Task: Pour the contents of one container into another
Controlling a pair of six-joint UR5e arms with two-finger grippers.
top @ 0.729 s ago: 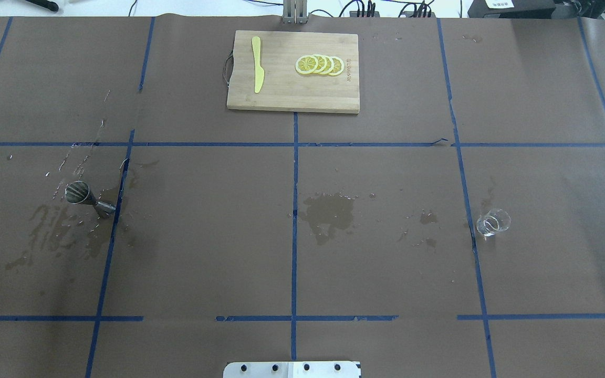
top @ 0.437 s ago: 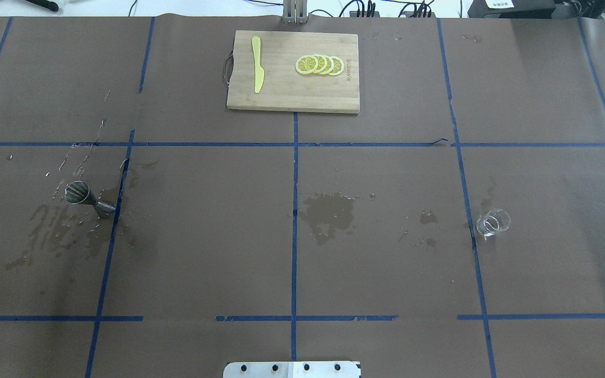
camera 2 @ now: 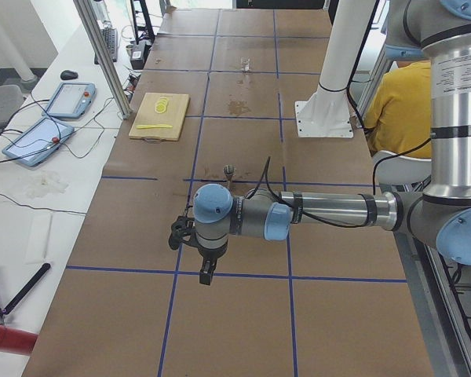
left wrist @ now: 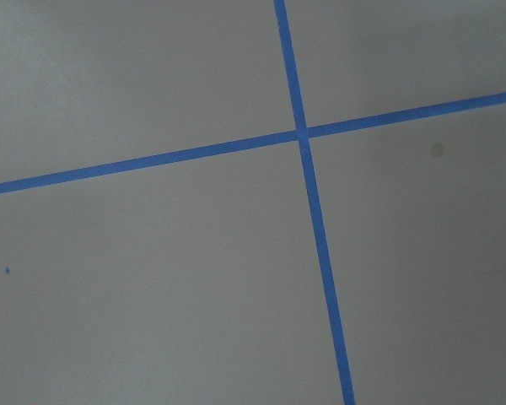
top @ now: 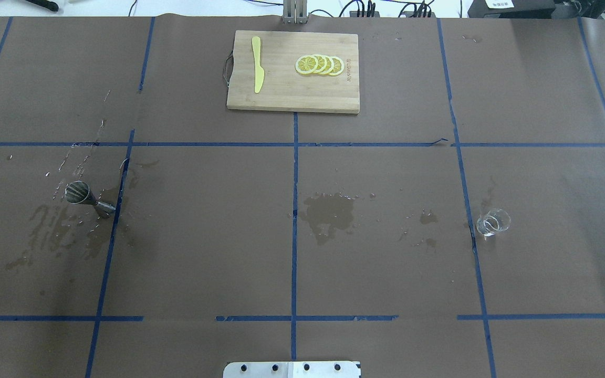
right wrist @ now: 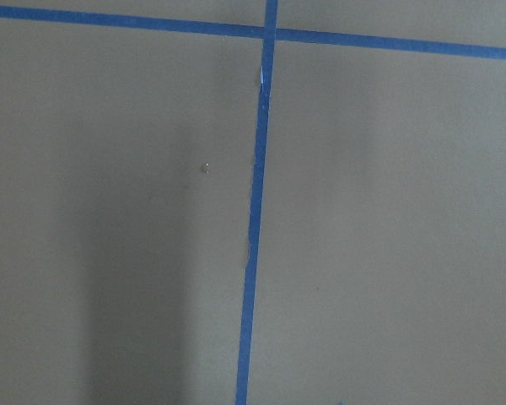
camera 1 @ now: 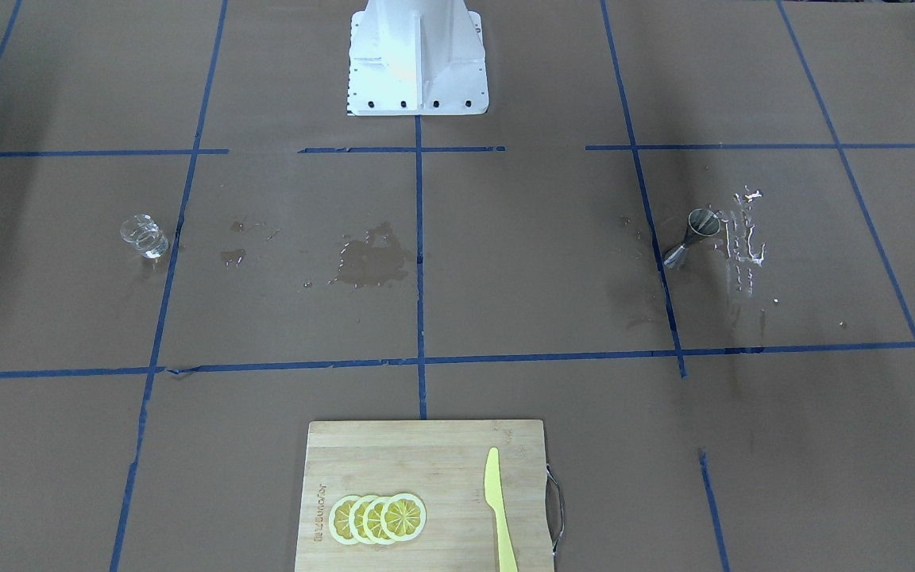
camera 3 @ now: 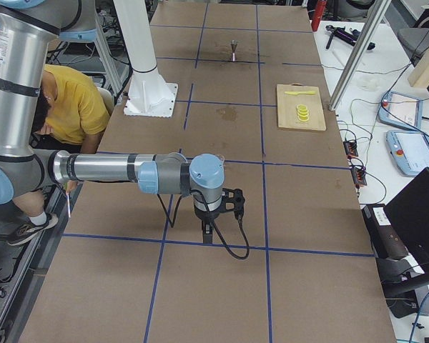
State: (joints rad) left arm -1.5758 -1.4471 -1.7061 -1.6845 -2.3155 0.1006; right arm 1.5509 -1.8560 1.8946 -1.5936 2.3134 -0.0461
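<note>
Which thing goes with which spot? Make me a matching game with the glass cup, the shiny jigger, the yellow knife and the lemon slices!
Things:
1. glass cup
2. jigger
3. yellow knife
4. lemon slices

Spots:
A. lying on the cutting board, at the end with its handle
B. on the robot's left side of the table, among wet patches
C. on the robot's right side of the table
D. in an overlapping row on the cutting board

Pairs: 1-C, 2-B, 3-A, 4-D
</note>
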